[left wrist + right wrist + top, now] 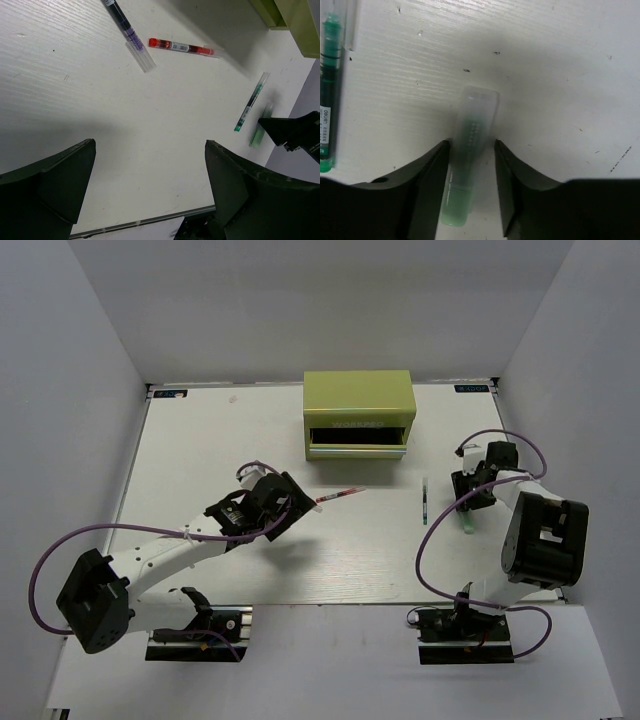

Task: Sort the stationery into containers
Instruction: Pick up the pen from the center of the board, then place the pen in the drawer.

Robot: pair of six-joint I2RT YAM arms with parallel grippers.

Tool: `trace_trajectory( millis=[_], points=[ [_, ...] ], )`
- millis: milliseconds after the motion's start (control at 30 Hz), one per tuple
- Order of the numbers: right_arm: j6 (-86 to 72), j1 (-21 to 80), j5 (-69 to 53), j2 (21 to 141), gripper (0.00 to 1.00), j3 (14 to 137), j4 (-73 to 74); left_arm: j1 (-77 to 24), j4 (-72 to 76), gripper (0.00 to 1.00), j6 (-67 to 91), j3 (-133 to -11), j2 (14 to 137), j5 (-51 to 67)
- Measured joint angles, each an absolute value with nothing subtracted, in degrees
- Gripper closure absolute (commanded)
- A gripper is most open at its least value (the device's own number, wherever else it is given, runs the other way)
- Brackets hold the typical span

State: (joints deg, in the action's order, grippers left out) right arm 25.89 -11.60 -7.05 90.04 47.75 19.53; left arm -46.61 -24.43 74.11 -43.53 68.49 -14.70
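Table point(200, 450): white, wood-grained, boxed in by plain pale walls point(330, 300) on the left, far and right sides. Olive-green cabinet point(358, 400) sits far centre, lower drawer point(358, 447) pulled out. Left gripper point(150, 145) hangs over mid-table, jaws spread wide, nothing in them. Red-and-white pen point(340, 495) lies just right of it. Right gripper point(471, 145) is low at the right side, half-closed astride the pale green marker point(475, 120), which lies flat on the table. I cannot tell whether the pads press it. Green pen point(425, 502) lies just left.
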Motion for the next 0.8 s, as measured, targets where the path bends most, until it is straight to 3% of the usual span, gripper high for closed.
trace_trajectory(
  millis=[233, 300, 433, 800],
  points=[
    [29.47, -11.68, -8.38, 88.66, 0.84, 46.28, 18.37, -46.61, -25.23, 0.0, 75.9, -43.53, 69.21, -15.27],
    [31.51, -11.79, -10.7, 88.31, 0.86, 46.46, 20.34, -46.61, -25.39, 0.0, 76.18, -43.53, 69.23, -15.33],
    [37.41, -11.75, -18.24, 85.95, 0.88, 49.95, 28.64, -46.61, -25.28, 0.0, 76.95, -43.48, 69.34, -15.44],
    [62.08, -4.56, -46.13, 78.19, 0.89, 74.76, 42.3, -46.61, -24.91, 0.0, 77.91, -42.48, 70.22, -14.9]
  ],
)
